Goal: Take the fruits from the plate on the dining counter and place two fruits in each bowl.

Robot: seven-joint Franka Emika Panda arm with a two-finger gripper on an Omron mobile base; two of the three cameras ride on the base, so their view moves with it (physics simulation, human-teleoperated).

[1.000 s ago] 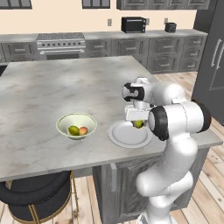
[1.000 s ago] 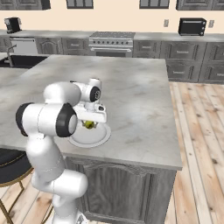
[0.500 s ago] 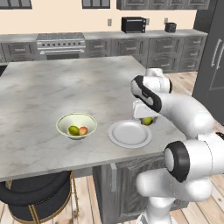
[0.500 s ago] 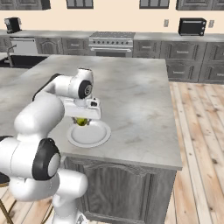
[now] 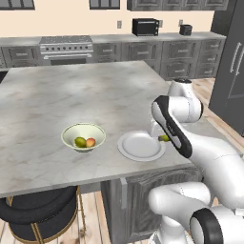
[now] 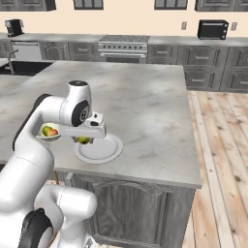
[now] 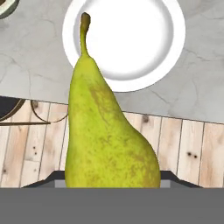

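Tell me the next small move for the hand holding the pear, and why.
Probably keep carrying the pear and look for a second bowl. The hand is shut on it above the plate, which lies bare. The bowl in view already holds two fruits, so this pear likely belongs elsewhere.

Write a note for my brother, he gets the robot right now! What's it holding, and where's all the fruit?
Gripper: fingers shut on the pear, lifted over the plate's edge.
Plate: bare, near the counter edge.
Bowl: holds two fruits, one green, one orange-red.
Done: that bowl has its two; the plate is cleared.
Left: put the held pear in a second bowl. Where that bowl and the fourth fruit are, I cannot tell.
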